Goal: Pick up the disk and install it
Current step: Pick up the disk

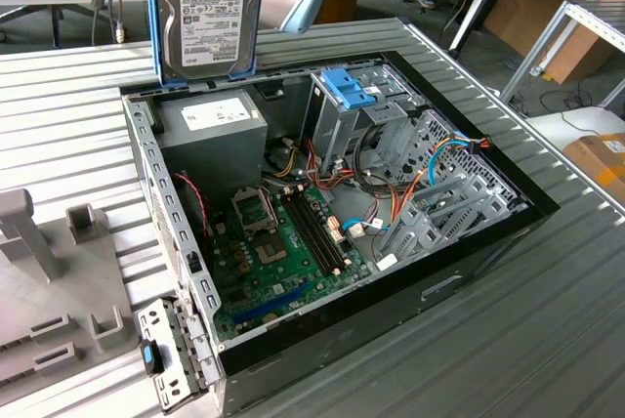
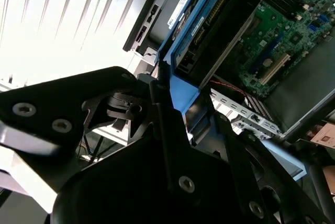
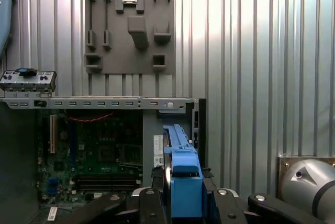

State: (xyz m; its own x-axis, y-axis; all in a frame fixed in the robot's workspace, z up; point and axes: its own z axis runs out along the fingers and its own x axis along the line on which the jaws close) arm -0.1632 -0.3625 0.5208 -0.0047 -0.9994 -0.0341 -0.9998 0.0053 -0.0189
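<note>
The disk [image 1: 207, 13], a grey hard drive with a white label and blue carrier rails, hangs upright in the air above the back edge of the open computer case [image 1: 469, 271]. It is over the power-supply end, to the exterior view's left of the upright drive cage [image 1: 347, 135]. In both wrist views my gripper [image 3: 183, 187] is shut on the blue carrier at the end of the disk [image 3: 178, 140]. The black fingers [image 2: 162, 124] clamp the blue rail, and the disk [image 2: 196, 30] points down toward the case.
Inside the case lie the green motherboard [image 1: 283, 242], the grey power-supply box [image 1: 210, 130] and coloured cables [image 1: 430, 174]. The cage carries a blue latch [image 1: 347, 86]. A grey fixture plate [image 1: 59, 271] lies on the ribbed table beside the case, and a metal slot latch hinged to the case edge is swung open outward.
</note>
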